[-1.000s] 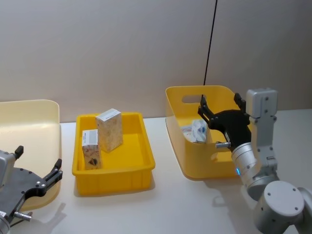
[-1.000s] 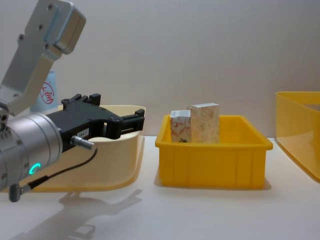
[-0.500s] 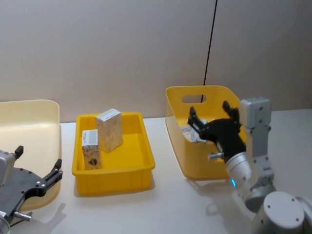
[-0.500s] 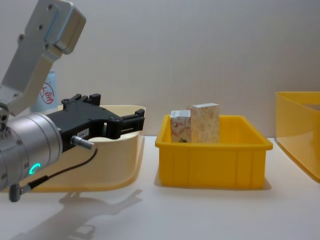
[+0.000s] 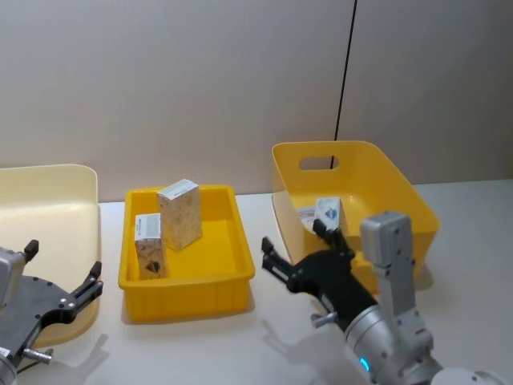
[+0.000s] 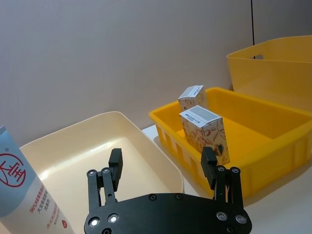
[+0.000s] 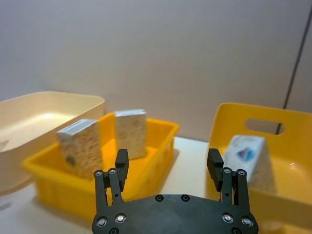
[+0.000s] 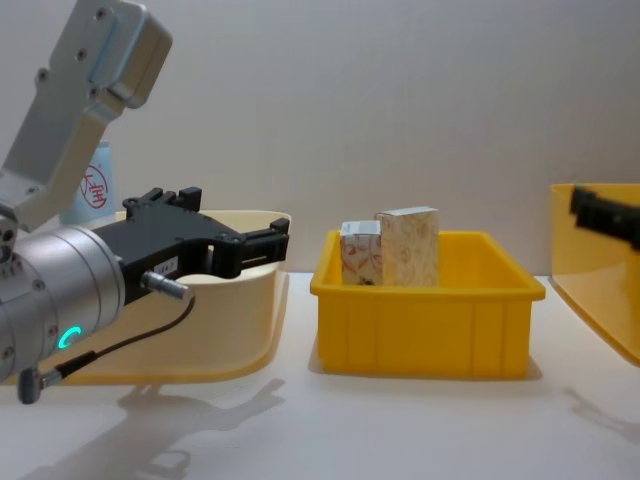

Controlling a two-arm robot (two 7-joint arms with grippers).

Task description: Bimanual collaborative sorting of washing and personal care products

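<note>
Two whitish cartons (image 5: 168,227) upright in the shallow yellow tray (image 5: 232,281); a light-blue tube (image 6: 27,195) in the cream bin (image 6: 161,156). Right gripper (image 5: 300,253) between tray and deep yellow bin (image 5: 409,204) — fingers spread, empty. Left gripper (image 8: 255,243) over the cream bin — likewise spread, empty.

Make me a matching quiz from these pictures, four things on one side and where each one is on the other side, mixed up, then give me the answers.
Things:
1. light-blue tube
2. two patterned cartons
3. right gripper
4. blue-marked carton

Places:
A. inside the deep yellow bin with the handle slot
B. over the table between the shallow yellow tray and the deep yellow bin, fingers open
C. upright in the cream bin
D. upright in the shallow yellow tray

Pairs: 1-C, 2-D, 3-B, 4-A
</note>
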